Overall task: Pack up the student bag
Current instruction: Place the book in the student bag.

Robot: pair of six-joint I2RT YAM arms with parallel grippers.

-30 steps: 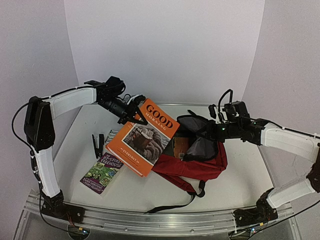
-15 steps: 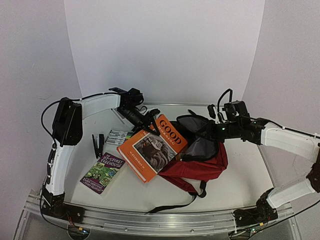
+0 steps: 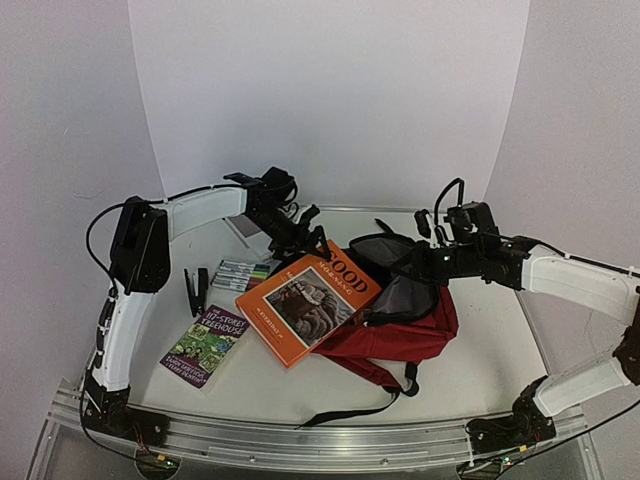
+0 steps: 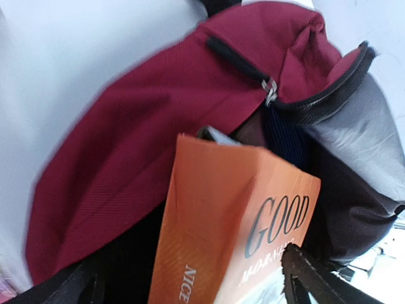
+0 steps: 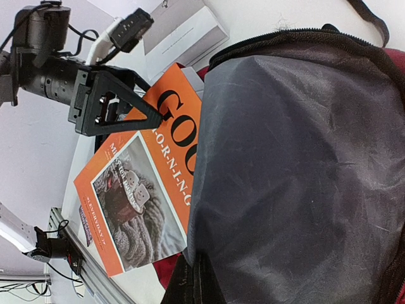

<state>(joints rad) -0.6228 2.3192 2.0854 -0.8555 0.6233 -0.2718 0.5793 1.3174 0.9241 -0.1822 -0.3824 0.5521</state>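
Note:
The student bag (image 3: 400,335), red with a grey lining (image 5: 297,158), lies at the table's middle with its mouth facing left. My right gripper (image 3: 412,268) is shut on the edge of the lining flap (image 5: 197,278) and holds the mouth up. An orange "Good Morning" book (image 3: 305,305) lies tilted, its far end tucked under that flap at the mouth (image 4: 234,215). My left gripper (image 3: 308,232) hovers over the book's far corner, jaws wide apart. One of its fingertips (image 4: 310,272) shows beside the cover without gripping it.
A purple paperback (image 3: 205,345) lies at the front left. Several markers (image 3: 240,270) and a black clip (image 3: 195,288) sit left of the orange book. A white box (image 5: 183,35) lies behind them. A black strap (image 3: 360,405) trails toward the front edge.
My left gripper has opened and let the orange book go. The book moved right and down, and its far end now sits in the bag's mouth. The right arm held still.

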